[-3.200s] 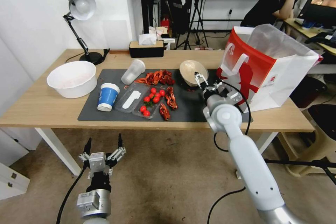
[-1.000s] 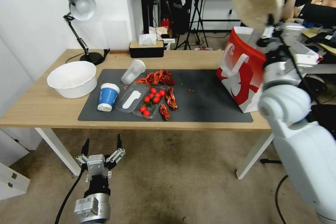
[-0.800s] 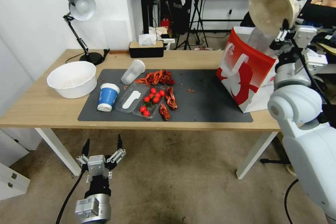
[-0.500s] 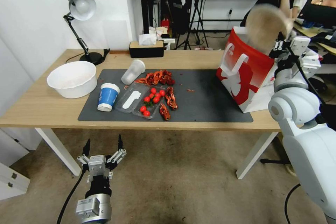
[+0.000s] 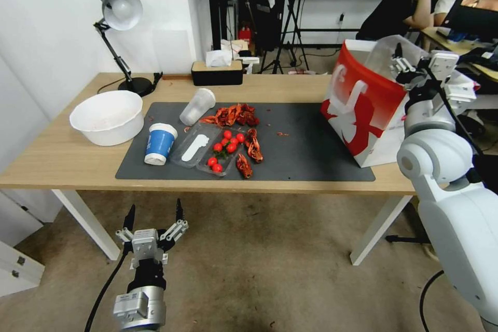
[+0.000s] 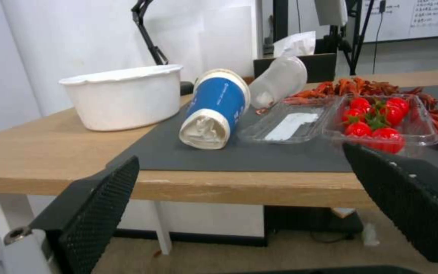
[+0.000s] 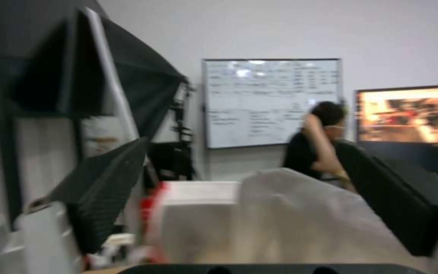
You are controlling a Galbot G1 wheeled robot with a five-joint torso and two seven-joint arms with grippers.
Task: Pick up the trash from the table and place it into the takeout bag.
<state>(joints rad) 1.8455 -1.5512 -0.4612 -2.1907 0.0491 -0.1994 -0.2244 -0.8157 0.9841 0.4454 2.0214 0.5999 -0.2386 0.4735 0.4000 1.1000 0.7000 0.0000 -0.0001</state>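
I log the right tool [image 5: 403, 64], spread and empty, above the takeout bag [image 5: 363, 109]; remaining trash lies left of the bag on the bench [image 5: 62, 161], nearer the parked, spread left tool [image 5: 152, 218].

Bright, even indoor light; right wrist view blurred.

The head camera looks down from above at the whole surface [image 5: 67, 161], the left wrist camera peers low and close over its near edge at the same blue cup [image 6: 214, 108], and the right wrist camera faces the takeout bag [image 7: 259, 213] up close.
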